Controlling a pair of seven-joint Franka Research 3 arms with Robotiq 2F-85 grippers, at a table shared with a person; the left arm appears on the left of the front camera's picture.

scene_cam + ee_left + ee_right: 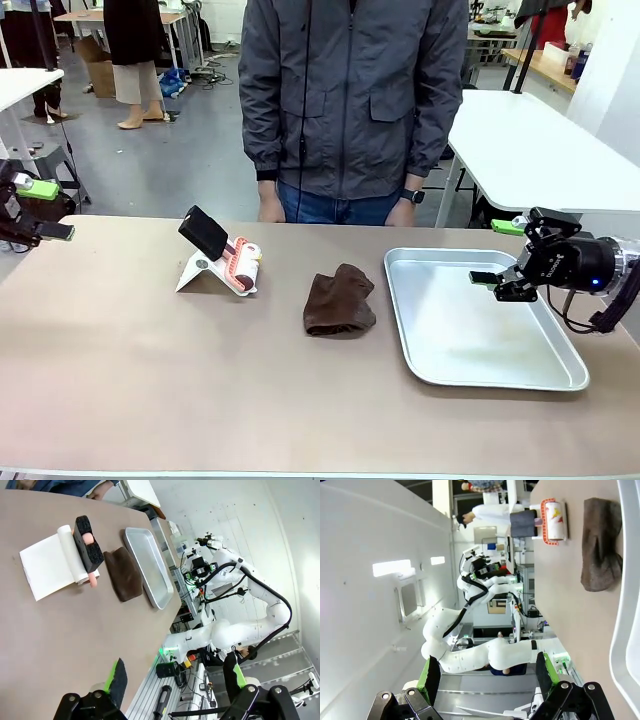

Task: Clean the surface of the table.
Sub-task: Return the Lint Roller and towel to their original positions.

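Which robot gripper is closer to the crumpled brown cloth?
The right gripper. It hovers open over the silver metal tray, just beyond the crumpled brown cloth. The left gripper, also open, sits at the table's far left edge.

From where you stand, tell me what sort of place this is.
Most likely a robotics lab or workshop. White robot arms stand at a brownish table, more white worktables sit behind on a bare concrete floor, and cardboard boxes lie about.

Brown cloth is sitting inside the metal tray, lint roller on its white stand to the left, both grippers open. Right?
Not quite. The brown cloth lies on the bare table, beside the metal tray and clear of its rim, as the front view shows. The rest holds: lint roller on its white stand, left gripper and right gripper open.
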